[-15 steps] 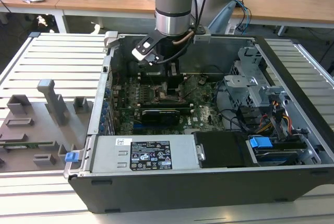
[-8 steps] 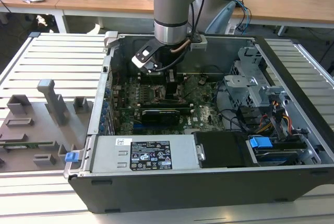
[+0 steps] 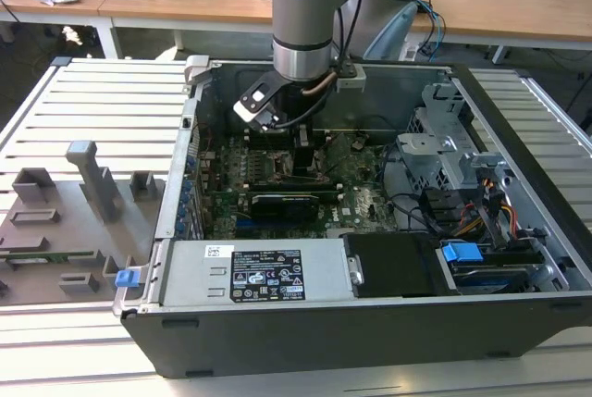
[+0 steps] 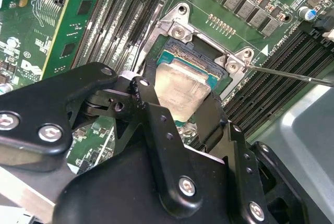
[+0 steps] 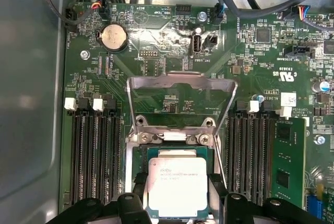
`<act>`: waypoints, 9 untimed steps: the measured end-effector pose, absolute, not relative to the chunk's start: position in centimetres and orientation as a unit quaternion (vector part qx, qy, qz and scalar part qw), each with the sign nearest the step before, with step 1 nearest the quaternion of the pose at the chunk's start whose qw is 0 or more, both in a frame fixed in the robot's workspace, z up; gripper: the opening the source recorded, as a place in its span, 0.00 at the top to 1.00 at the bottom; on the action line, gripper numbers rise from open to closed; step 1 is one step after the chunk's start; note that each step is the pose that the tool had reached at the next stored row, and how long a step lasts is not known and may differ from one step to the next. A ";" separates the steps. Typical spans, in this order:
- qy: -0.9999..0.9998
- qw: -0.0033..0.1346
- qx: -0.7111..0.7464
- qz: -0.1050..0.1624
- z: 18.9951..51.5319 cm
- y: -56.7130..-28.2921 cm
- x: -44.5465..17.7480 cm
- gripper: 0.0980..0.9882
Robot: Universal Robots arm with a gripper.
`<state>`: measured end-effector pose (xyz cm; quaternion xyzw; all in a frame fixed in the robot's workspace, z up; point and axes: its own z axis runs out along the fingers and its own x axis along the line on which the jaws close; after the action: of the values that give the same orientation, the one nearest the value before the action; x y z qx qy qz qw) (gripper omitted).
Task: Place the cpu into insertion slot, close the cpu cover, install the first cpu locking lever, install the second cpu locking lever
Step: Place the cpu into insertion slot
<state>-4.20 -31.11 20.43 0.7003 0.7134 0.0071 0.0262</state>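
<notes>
In the upper middle of the exterior view the grey and pale blue robot arm (image 3: pixel 303 18) reaches straight down into the open black computer case (image 3: pixel 324 337). Its black gripper (image 3: pixel 305 152) hangs low over the green motherboard (image 3: pixel 361 203) near the middle of the frame. In both wrist views the gripper (image 4: pixel 182 101) (image 5: pixel 178 190) is clenched on the cpu (image 4: pixel 181 89) (image 5: pixel 177 185), a small flat square chip with a pale silvery-grey metal top. One black finger (image 4: pixel 151 104) presses one edge and its partner presses the opposite edge. The cpu sits directly over the insertion slot (image 4: pixel 195 62) (image 5: pixel 180 152), a square socket with a metal rim. A strip of the socket's fine contacts shows just past the chip; I cannot tell whether the chip is fully seated or held slightly above. The cpu cover (image 5: pixel 180 81), a thin square grey metal frame with a large window, stands swung open at the slot's hinge side, off the chip. A thin bare metal locking lever (image 4: pixel 292 75) runs out from a socket corner across the long black memory slots (image 4: pixel 276 57), which flank the socket on both sides in the first wrist view (image 5: pixel 96 156). A round silver coin battery (image 5: pixel 114 37) lies on the board beyond the cover. On the exterior view's left a grey plastic fixture tray (image 3: pixel 55 221) rests on the slatted table (image 3: pixel 92 92) beside the case
</notes>
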 end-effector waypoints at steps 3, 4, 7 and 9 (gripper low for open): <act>0.713 0.026 0.700 0.007 20.3 -31.0 -4.3 0.50; 0.713 0.026 0.700 0.007 20.2 -30.9 -4.3 0.50; 0.713 0.026 0.700 0.007 20.0 -30.9 -4.3 0.50; 0.713 0.026 0.700 0.007 19.9 -30.9 -4.3 0.50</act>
<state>-4.34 -30.86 19.94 0.7002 0.7134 0.0070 0.0262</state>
